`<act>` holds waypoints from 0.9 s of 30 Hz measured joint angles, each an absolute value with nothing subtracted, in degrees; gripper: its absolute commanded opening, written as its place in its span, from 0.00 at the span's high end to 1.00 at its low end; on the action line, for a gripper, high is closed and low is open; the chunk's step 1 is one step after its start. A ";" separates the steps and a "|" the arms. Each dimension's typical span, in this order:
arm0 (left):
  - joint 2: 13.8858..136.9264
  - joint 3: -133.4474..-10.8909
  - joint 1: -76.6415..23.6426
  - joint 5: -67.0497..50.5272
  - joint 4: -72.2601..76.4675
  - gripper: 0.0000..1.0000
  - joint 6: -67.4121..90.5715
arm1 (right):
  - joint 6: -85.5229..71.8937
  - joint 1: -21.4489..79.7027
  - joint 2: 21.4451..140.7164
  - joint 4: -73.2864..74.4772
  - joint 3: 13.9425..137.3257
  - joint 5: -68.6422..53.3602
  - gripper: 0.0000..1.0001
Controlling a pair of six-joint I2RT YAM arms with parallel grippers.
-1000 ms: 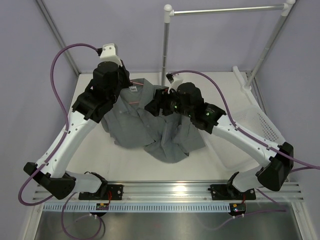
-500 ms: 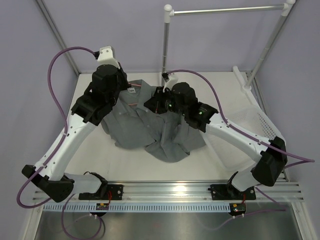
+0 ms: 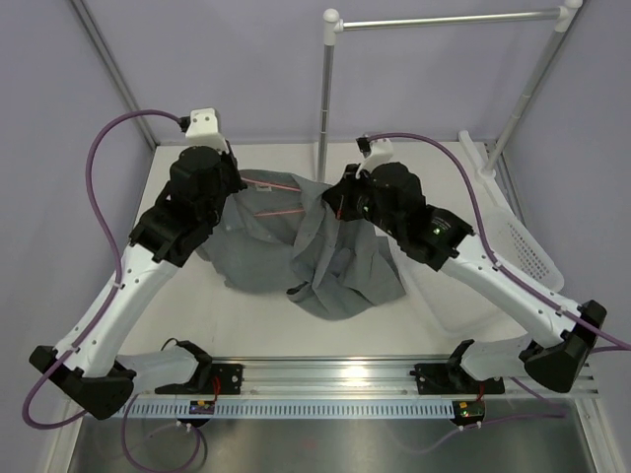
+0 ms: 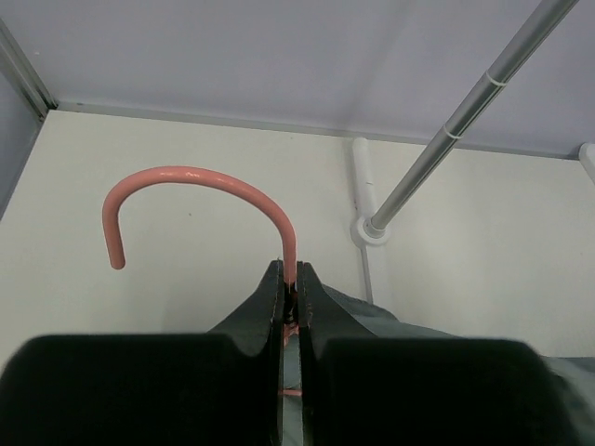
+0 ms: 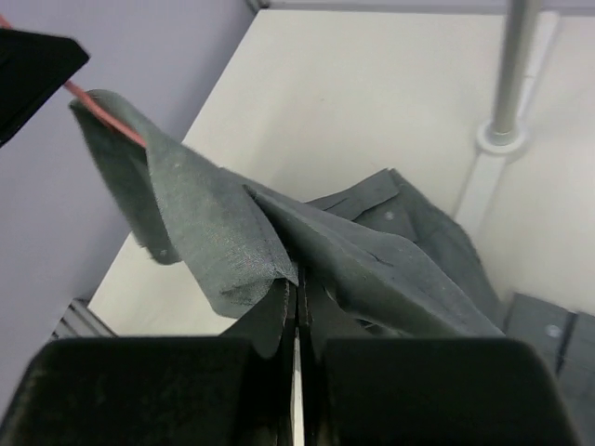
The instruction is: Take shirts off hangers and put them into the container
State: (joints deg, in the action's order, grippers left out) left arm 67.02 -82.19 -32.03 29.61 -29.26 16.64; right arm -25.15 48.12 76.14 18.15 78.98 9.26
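Both claws are clamped: left claw point(image 4: 289, 283) pinches the pink hanger point(image 4: 195, 173) right under its hook, right claw point(image 5: 297, 288) grips a fold of grey-green shirt point(image 5: 204, 232) draped over it.

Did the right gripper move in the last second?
Yes. The right gripper, shut on the shirt, pulled rightward in the top view, from left of the upright post to right of it, toward the basket.
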 measured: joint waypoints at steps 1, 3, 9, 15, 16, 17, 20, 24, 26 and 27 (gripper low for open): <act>66.30 -81.60 -31.92 29.54 -29.17 1.00 15.92 | -24.77 47.79 75.11 19.38 79.09 10.26 1.00; 64.64 -80.34 -31.83 29.26 -28.69 1.00 14.52 | -24.23 46.76 73.19 21.39 79.15 11.73 1.00; 59.96 -77.28 -31.86 26.74 -27.24 1.00 11.90 | -22.92 42.96 70.11 25.50 79.13 12.95 1.00; 56.55 -75.26 -31.33 22.96 -27.22 1.00 9.26 | -21.04 41.17 68.99 27.97 79.13 12.99 1.00; 56.16 -75.07 -31.29 22.24 -27.09 1.00 8.49 | -20.71 41.04 68.99 28.51 79.13 12.99 1.00; 55.72 -74.72 -31.27 21.58 -26.94 1.00 7.77 | -20.51 40.84 69.01 29.02 79.15 12.97 1.00; 54.43 -73.63 -31.24 20.27 -26.96 1.00 6.63 | -20.08 40.80 69.01 29.89 79.18 12.69 1.00; 53.82 -73.52 -30.79 18.74 -27.31 1.00 6.79 | -19.81 40.49 69.17 29.89 79.15 9.58 1.00; 54.02 -73.91 -30.37 17.69 -27.51 1.00 7.70 | -19.79 40.49 69.43 29.78 78.91 7.42 1.00; 54.35 -74.48 -30.26 16.78 -27.66 1.00 8.25 | -19.77 40.62 69.60 29.63 78.48 6.35 1.00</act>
State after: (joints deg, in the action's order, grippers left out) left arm 54.35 -74.48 -30.26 16.78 -27.66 8.25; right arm -19.77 40.62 69.60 29.63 78.48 6.35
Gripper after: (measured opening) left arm 0.047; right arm 0.012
